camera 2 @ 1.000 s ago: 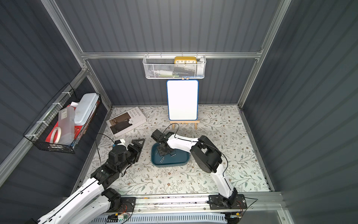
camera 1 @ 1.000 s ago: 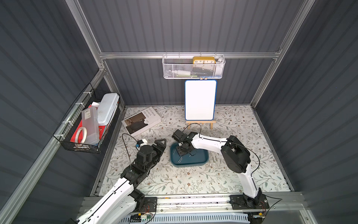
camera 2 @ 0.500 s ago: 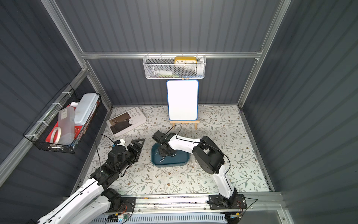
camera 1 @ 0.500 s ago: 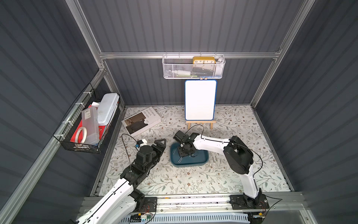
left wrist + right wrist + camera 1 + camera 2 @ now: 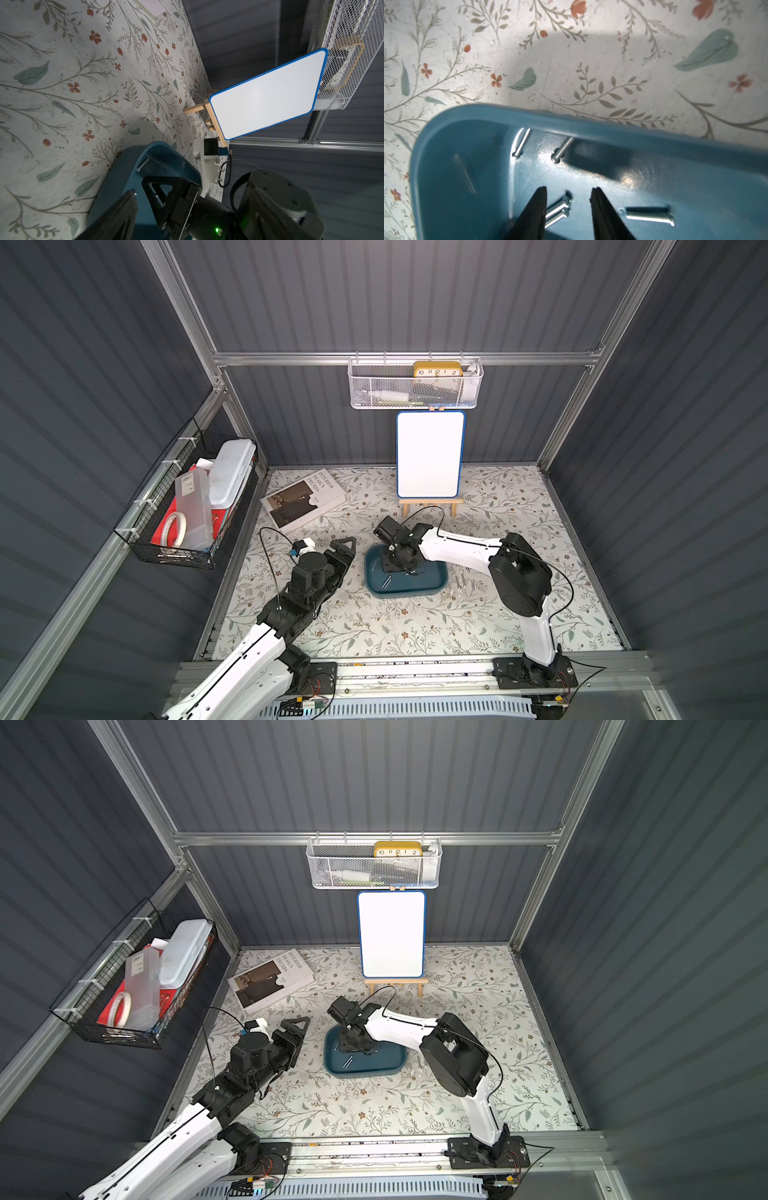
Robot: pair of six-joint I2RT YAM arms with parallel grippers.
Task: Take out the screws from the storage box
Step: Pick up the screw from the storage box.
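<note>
left arm (image 5: pixel 249 659), right arm (image 5: pixel 457 549): white links, black joints | cables (image 5: pixel 230 166): black | right end effector (image 5: pixel 569 191): black tapered fingers (image 5: pixel 533 214) | LED (image 5: pixel 217 229): green

The teal-blue storage box (image 5: pixel 434 580) sits flat mid-table on the floral mat (image 5: pixel 374 626), shallow and round-cornered. Silver screws (image 5: pixel 557 209) lie loose on its floor: a pair side by side, a single screw (image 5: pixel 649 214) near them, and two more screws (image 5: pixel 562 148) against the wall. A few loose screws (image 5: pixel 459 581) rest on the mat just beside the box.

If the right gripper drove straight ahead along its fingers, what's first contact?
Likely the two screws lying side by side under the right gripper's open jaws, then the storage box floor; height above them is unclear.
</note>
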